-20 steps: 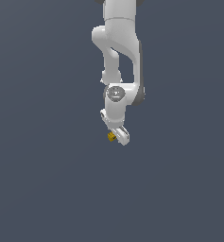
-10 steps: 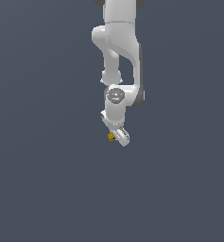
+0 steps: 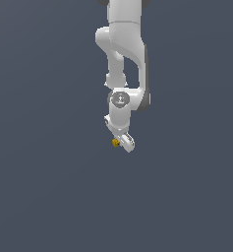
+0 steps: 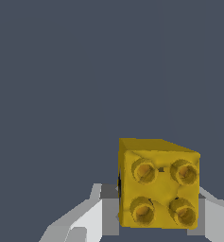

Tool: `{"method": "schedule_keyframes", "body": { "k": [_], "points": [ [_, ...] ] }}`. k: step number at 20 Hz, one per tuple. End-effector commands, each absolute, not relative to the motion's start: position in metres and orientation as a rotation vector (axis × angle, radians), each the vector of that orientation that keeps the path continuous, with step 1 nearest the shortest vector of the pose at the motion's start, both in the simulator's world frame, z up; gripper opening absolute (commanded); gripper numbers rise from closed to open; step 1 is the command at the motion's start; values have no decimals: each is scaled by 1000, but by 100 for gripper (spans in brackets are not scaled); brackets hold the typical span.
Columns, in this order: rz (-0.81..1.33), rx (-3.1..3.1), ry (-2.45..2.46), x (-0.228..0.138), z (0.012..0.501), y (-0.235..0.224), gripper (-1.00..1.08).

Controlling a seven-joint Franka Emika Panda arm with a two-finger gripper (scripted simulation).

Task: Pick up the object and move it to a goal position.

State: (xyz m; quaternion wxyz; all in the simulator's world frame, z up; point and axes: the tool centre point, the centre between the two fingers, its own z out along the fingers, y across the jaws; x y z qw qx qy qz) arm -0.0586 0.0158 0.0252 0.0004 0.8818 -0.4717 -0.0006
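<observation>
**Inspection: block in grasp, carry to goal in hand**

The white two-fingered gripper (image 3: 122, 143) of the white Panda arm (image 3: 122, 54) hangs low in the exterior view, tilted, with the small mustard-yellow cube-like block with four round studs (image 3: 115, 142) at its tip, on the exterior view's left side of the fingers. In the wrist view the same block (image 4: 158, 188) fills the space between the two pale fingers (image 4: 92, 217), one flanking each side face, studs turned toward the camera. The fingers appear pressed against the block, pinching it; the actual contact faces are hidden behind the block, so the depth of hold cannot be confirmed.

No support surface, shadow or goal marker is distinguishable in either view; the background is uniform grey. Whether the block is clear of the floor cannot be told.

Judgement: the step in hand is the carry. Recommendations:
- Hold clamping force constant; the block is far smaller than the gripper and sits near the fingertips, so a slight release would likely drop it
- Avoid sharp wrist rotation, since the tilted pose invites slip along the pads
- Move smoothly, decelerating early near the goal
</observation>
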Motion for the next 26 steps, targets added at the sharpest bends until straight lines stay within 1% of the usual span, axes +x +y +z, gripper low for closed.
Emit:
{"method": "schedule_keyframes", "body": {
  "k": [1, 10, 26],
  "points": [
    [0, 2770, -1482, -56, 31, 14, -100],
    [0, 2769, -1483, -33, 77, 1, -100],
    [1, 2768, -1483, 39, 214, -36, -100]
  ]
}}
